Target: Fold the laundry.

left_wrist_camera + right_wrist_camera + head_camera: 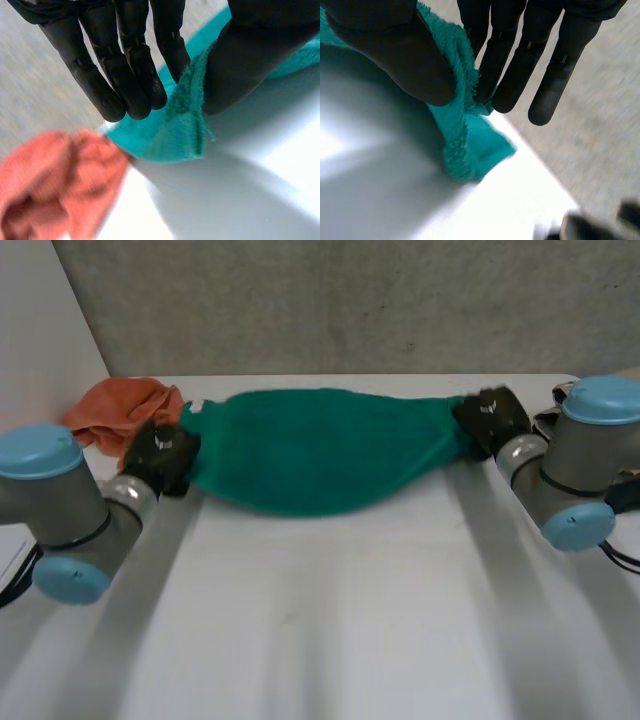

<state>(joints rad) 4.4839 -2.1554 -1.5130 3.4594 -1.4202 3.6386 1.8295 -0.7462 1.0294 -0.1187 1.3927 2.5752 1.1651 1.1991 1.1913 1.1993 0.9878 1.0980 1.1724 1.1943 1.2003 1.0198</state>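
Fingers (135, 65) of my left hand (160, 453) pinch one end of the green towel (320, 450) against the thumb; my right hand (490, 418) pinches the opposite end likewise. Towel stretched between them, sagging, over the far part of the white surface (320, 620). Orange cloth (120, 410) beside my left hand.

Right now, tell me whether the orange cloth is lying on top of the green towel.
No, the orange cloth sits crumpled on the table beside the green towel, by the left robot hand.

The left arm (70, 502) and right arm (572, 455) had grey cylindrical joints with rounded light-blue caps; the left hand (160, 452) and right hand (492, 418) were black, with long round-tipped fingers (132, 85).
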